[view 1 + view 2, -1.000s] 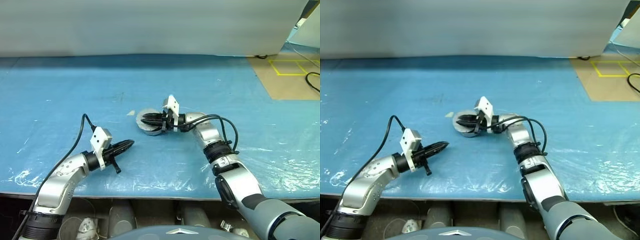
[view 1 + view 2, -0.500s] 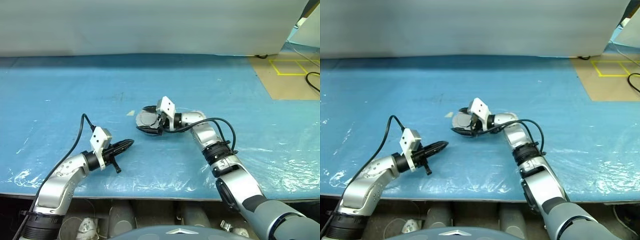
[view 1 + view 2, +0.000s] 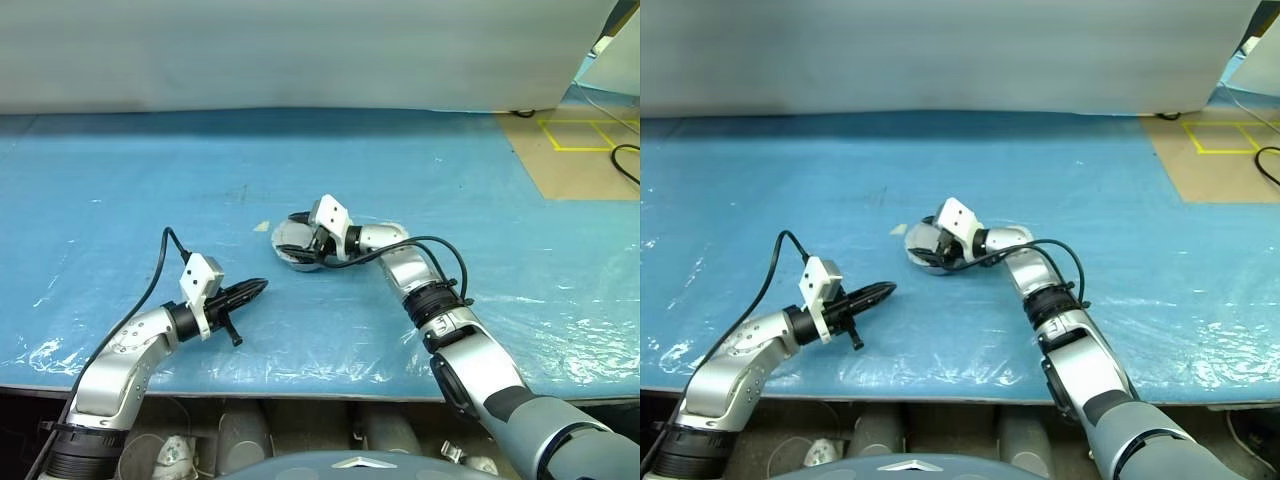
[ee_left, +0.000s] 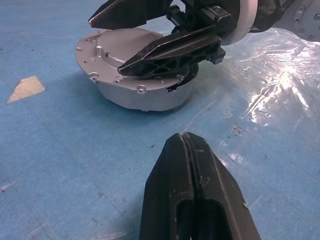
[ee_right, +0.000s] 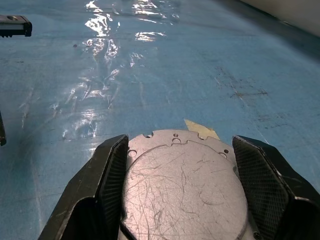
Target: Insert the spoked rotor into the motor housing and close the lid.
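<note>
Right wrist view, claw (image 5: pixel 182 200) straddling lid (image 5: pixel 182 185) (spread)

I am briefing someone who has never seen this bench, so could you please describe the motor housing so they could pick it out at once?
Start from the wide blue table and look near its middle, where the right pincer straddles something with its fingers spread. That is the motor housing: a short round silver-grey puck with its plain, scratched lid down on top. Beside it lies only a small scrap of tan tape, which is flat.
</note>
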Robot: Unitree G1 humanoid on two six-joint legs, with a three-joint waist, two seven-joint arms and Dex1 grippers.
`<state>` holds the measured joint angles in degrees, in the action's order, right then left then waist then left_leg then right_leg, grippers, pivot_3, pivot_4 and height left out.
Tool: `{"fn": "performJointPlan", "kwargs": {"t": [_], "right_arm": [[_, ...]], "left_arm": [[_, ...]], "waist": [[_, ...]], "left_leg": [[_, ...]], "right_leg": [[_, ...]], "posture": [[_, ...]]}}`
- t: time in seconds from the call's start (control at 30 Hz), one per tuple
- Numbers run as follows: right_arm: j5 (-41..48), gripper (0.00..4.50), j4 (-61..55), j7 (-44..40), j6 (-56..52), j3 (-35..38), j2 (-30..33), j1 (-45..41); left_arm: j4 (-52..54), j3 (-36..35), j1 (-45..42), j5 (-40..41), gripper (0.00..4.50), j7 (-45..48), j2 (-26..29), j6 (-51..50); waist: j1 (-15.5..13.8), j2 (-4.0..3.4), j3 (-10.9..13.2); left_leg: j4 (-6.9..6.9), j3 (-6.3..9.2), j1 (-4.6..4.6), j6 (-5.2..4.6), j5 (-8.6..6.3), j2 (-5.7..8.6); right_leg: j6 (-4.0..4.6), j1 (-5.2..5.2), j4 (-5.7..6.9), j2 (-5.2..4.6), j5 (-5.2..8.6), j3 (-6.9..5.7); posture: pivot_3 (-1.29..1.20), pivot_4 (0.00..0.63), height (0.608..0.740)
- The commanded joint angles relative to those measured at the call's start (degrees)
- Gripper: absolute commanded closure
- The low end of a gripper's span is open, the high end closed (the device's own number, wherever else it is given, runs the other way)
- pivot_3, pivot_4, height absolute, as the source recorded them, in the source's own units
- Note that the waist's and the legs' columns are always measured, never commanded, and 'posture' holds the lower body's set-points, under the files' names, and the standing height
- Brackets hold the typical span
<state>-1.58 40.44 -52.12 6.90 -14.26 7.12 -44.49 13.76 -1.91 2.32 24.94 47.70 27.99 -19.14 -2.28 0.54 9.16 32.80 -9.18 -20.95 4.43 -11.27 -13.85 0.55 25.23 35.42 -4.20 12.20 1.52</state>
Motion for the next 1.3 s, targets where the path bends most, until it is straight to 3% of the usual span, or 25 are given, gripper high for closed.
{"fn": "performJointPlan", "kwargs": {"t": [0.03, 0.33, 0.8, 1.23, 1.3], "right_arm": [[-1.3, 1.52, 1.1, 1.0, -0.1, -0.4, 0.8, -0.6], [5.2, 1.52, -2.0, -3.8, -5.6, 3.2, 0.7, -1.3], [-0.2, 1.52, -4.0, -6.5, -10.7, -3.0, 4.6, 1.2], [6.2, 1.52, -9.0, -7.3, -18.8, 1.2, 3.3, 1.6], [5.1, 0.80, -8.9, -7.0, -17.7, 0.4, 3.8, 1.9]], "left_arm": [[0.5, -0.5, -0.3, 0.2, 4.50, -0.1, 0.0, 1.2], [0.4, -0.5, -0.4, 0.2, 4.50, 0.0, 0.1, 1.1], [0.0, 0.0, -0.8, -0.1, 4.50, 0.2, 0.0, 1.0], [-0.8, 0.5, -1.5, -0.6, 4.50, 0.6, 0.1, 1.0], [-1.1, 0.8, -1.6, -0.9, 4.50, 0.7, 0.0, 1.3]], "waist": [[0.0, 0.00, 0.0], [-0.1, 0.00, 0.0], [-0.1, 0.02, 0.0], [-0.1, 0.03, 0.0], [-0.1, 0.03, 0.0]], "left_leg": [[0.01, 0.00, 0.00, 0.00, 0.00, 0.00], [0.07, 0.00, 0.03, -0.02, -0.01, 0.00], [0.10, 0.01, 0.10, -0.02, -0.01, 0.00], [0.08, 0.01, 0.11, -0.01, 0.00, 0.00], [0.08, 0.01, 0.11, 0.00, 0.00, 0.00]], "right_leg": [[0.00, 0.00, 0.00, 0.00, 0.00, 0.00], [0.00, -0.04, 0.05, -0.01, 0.00, 0.01], [0.00, -0.12, 0.04, -0.01, 0.00, 0.00], [0.00, -0.11, 0.04, 0.00, 0.00, 0.01], [0.00, -0.11, 0.04, 0.00, 0.00, 0.00]], "posture": [[0.00, 0.150, 0.740], [0.00, 0.150, 0.740], [0.00, 0.150, 0.740], [0.00, 0.150, 0.740], [0.00, 0.150, 0.740]]}}
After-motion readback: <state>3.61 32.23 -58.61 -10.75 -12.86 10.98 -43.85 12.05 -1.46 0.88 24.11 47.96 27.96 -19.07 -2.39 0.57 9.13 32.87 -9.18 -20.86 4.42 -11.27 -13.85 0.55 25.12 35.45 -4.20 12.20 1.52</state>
